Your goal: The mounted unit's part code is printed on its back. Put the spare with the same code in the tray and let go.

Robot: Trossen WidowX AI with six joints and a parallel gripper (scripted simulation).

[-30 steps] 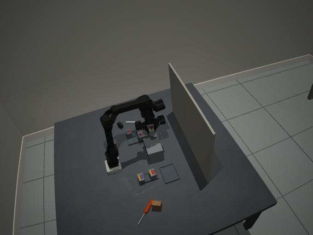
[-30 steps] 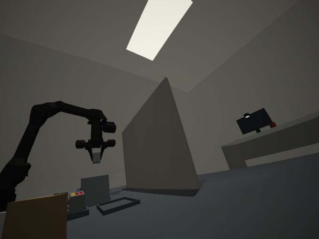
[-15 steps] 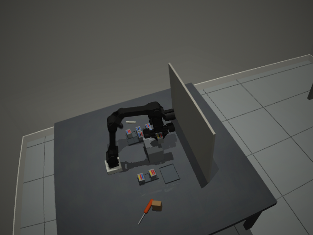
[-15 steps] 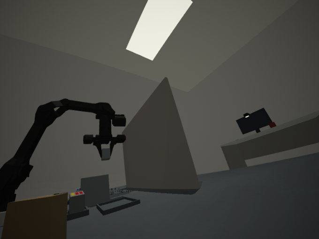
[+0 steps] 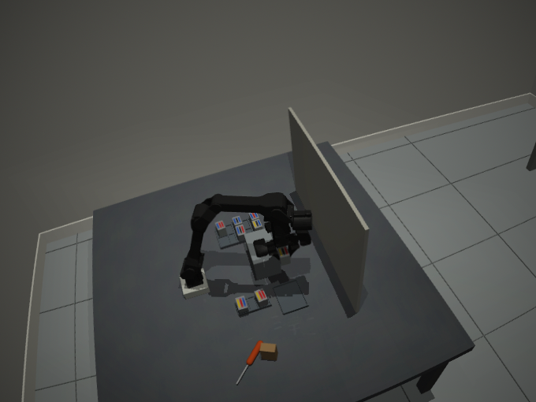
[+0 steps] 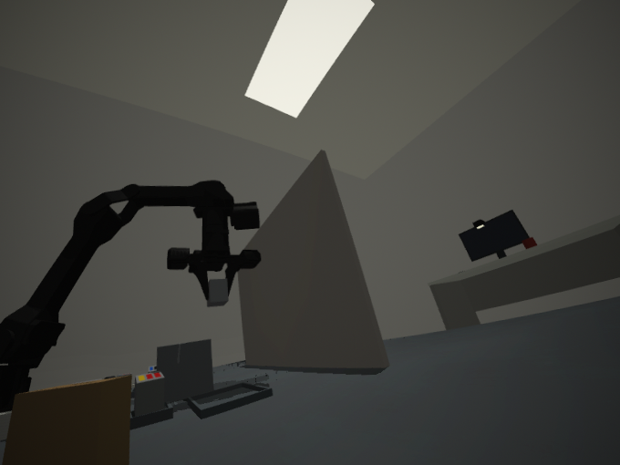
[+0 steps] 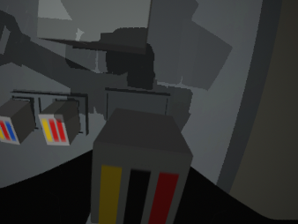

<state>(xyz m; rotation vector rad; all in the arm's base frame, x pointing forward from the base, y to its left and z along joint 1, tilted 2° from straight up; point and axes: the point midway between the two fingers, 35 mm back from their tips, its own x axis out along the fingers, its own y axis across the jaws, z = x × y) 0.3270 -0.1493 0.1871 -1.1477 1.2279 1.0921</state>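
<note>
My gripper [image 5: 283, 250] [image 6: 217, 294] is shut on a grey block [image 6: 217, 287] [image 7: 142, 132] with yellow, black and red stripes, held upright high above the table. The tray [image 5: 295, 310] [image 6: 235, 404] [image 7: 137, 92] is a thin, dark square outline with nothing in it; it lies lower down, partly behind the held block in the wrist view. A large grey box [image 5: 266, 269] [image 6: 192, 367] [image 7: 97, 19] stands near the tray; I cannot tell whether it is the mounted unit, and no code shows on it. The fingertips are partly hidden by the block in the wrist view.
Two striped spares [image 5: 240, 303] [image 5: 260, 296] [image 7: 55, 129] stand in a rack beside the tray. Several more striped spares [image 5: 220, 225] stand behind the grey box. A tall panel [image 5: 331, 207] [image 6: 305, 300] rises beside the arm. A screwdriver [image 5: 254, 352] and brown block [image 5: 269, 351] lie at the front.
</note>
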